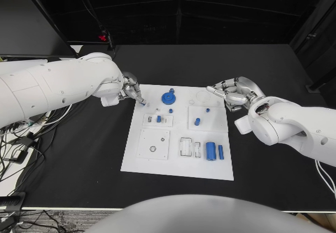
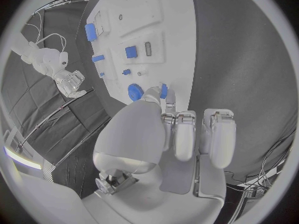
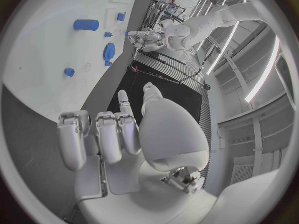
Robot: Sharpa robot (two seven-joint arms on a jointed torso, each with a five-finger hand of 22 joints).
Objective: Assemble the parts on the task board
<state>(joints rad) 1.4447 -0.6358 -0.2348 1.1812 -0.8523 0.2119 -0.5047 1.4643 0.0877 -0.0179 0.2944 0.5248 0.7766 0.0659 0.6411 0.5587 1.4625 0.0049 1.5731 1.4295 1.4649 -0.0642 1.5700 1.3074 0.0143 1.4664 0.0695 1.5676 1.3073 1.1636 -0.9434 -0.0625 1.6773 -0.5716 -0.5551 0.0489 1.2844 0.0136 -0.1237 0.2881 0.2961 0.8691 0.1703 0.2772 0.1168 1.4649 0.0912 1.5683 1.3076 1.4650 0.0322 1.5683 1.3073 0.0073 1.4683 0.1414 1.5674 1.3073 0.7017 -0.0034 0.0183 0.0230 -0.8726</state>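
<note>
Left hand (image 1: 130, 92): we see its fingers (image 2: 163, 91) pinching a small blue part (image 1: 144, 103) at the tips, over the far-left corner of the task board (image 1: 140, 165); the rest of the fingers are curled in beside it. In the left wrist view the blue piece sits right at the fingertips, w/ the blue gear (image 2: 135, 92) just beyond.

Right hand (image 1: 237, 93): fingers (image 3: 109, 137) loosely curled, apart, holding nothing that we can see. It hovers at the far-right corner of the board, near a pale round disc (image 1: 202, 100) lying there.

Outward on the board: blue gear (image 1: 168, 98) at the far middle, w/ a small blue knob (image 1: 171, 90) just behind it. A small blue peg (image 1: 170, 110) sits nearer. Left-centre plate holds a small blue block (image 1: 159, 118) next to a grey piece. Right-centre plate carries a blue stub (image 1: 197, 121). Near-right: a fat blue cylinder (image 1: 210, 150) and a thin blue rod (image 1: 220, 152) side by side, apart, next to a white frame. Near-left: a white square plate (image 1: 154, 143) w/ a round hole.

Board lies mid-bench on the black bench (image 1: 273, 184); cables hang off the bench's left edge.
</note>
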